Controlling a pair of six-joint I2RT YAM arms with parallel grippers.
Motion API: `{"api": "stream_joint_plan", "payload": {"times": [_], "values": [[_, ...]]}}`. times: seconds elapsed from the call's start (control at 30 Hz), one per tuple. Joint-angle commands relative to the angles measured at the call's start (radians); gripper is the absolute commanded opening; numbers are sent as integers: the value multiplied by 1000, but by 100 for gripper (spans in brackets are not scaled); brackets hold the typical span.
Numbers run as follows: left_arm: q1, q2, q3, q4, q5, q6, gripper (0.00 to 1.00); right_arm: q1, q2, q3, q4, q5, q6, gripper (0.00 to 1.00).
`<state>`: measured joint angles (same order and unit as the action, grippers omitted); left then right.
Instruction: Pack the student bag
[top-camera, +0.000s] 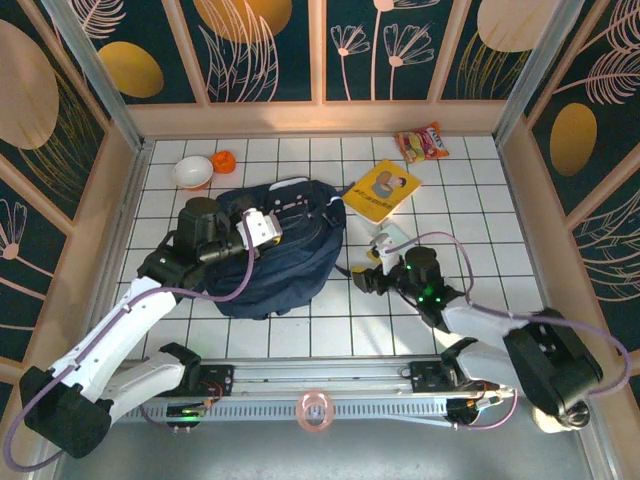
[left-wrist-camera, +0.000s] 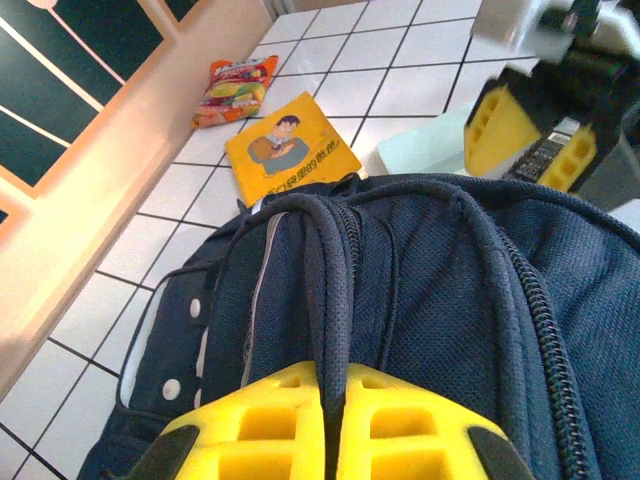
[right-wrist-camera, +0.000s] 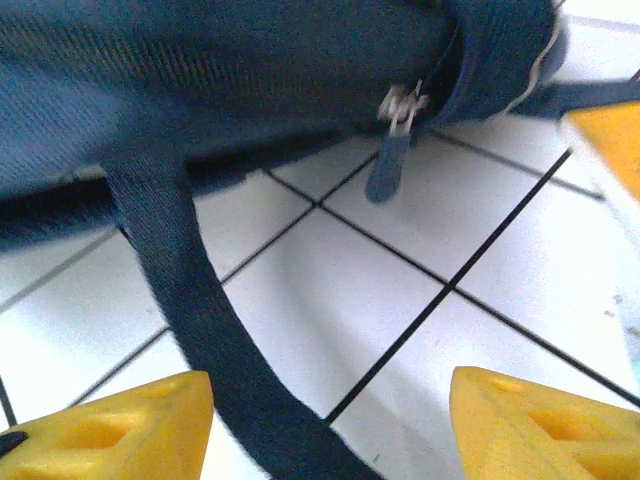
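Navy student bag (top-camera: 290, 262), one book (top-camera: 383, 190), one bowl (top-camera: 192, 172)

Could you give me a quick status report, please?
Left claw shut on student bag's zippered edge. Right claw open at bag's edge. Loose strap lies across its open gap.

This is a staged robot test cell in a lab. A white bench ruled with a black grid (top-camera: 300, 330) is boxed in on its far, left and right edges by wood-framed panels of dark teal leaf-print wallpaper (top-camera: 420, 50). A white-and-black left robot arm (top-camera: 120, 330) and a matching right robot arm (top-camera: 480, 322) are bolted to a silver metal rail (top-camera: 300, 375) along the near edge, and lilac cables (top-camera: 240, 285) trail from them.
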<state>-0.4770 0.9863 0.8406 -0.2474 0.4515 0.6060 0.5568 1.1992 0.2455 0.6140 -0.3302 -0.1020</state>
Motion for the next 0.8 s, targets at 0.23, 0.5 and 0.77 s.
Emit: {"api": "stream_joint_plan", "payload": {"times": [0.23,0.5,0.77], "values": [[10,-46,57,77,94,42,0,-4,315,141,301,-90,-151,64],[9,-64,52,77,108,41,0,-52,411,181,370,-174,-166,63],[9,-83,45,79,106,42,0,-61,428,213,350,-305,-196,57]]}}
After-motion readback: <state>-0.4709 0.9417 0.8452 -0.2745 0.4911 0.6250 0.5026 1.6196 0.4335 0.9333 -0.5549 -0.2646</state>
